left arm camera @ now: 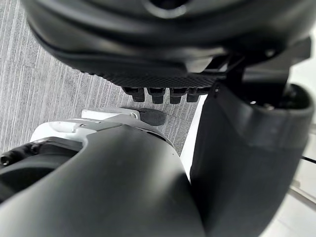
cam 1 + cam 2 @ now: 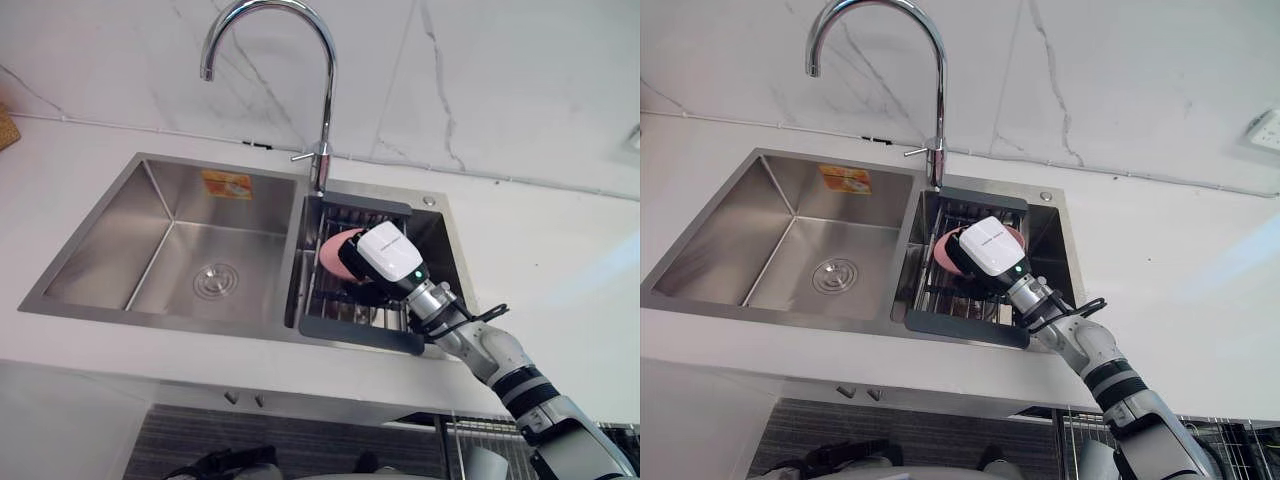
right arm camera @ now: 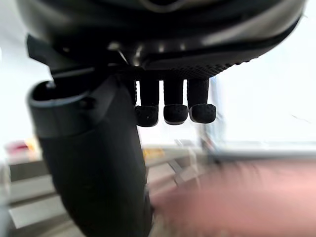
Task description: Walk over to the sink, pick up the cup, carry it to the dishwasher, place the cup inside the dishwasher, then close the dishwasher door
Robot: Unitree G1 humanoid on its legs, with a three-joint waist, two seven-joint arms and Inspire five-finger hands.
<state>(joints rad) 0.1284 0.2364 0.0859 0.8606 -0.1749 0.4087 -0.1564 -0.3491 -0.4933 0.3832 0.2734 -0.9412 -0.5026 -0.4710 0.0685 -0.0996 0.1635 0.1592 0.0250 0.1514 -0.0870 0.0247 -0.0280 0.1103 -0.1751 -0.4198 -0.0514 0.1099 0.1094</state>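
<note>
Sink (image 2: 160, 260) of brushed steel lies below me, set into the white bench (image 2: 560, 250), with two basins side by side. The wide basin on my left holds a round drain (image 2: 215, 281) in its floor and an orange sticker (image 2: 227, 184) on its back wall. A tall curved tap (image 2: 325, 90) stands at the back edge between the two basins, against a marbled white wall (image 2: 480, 80).

The narrower basin on my right carries a dark-framed wire rack (image 2: 360, 335), and a pink plate (image 2: 335, 250) sits in that rack, towards its back. My right hand (image 2: 385, 255) reaches down over the rack from the right, its white-backed top facing up, right against the plate and covering much of it. Seen from my right wrist, my fingers (image 3: 175, 113) hang loose and uncurled in a row and my thumb stands apart from them. The plate (image 3: 237, 197) shows as a pink blur just past them, close under the palm. Nothing is pinched between thumb and fingers. I cannot tell whether my fingertips touch the plate.

My left hand (image 1: 148, 59) hangs low over the grey striped floor (image 1: 44, 98), its fingers (image 1: 158, 95) relaxed and holding nothing.
</note>
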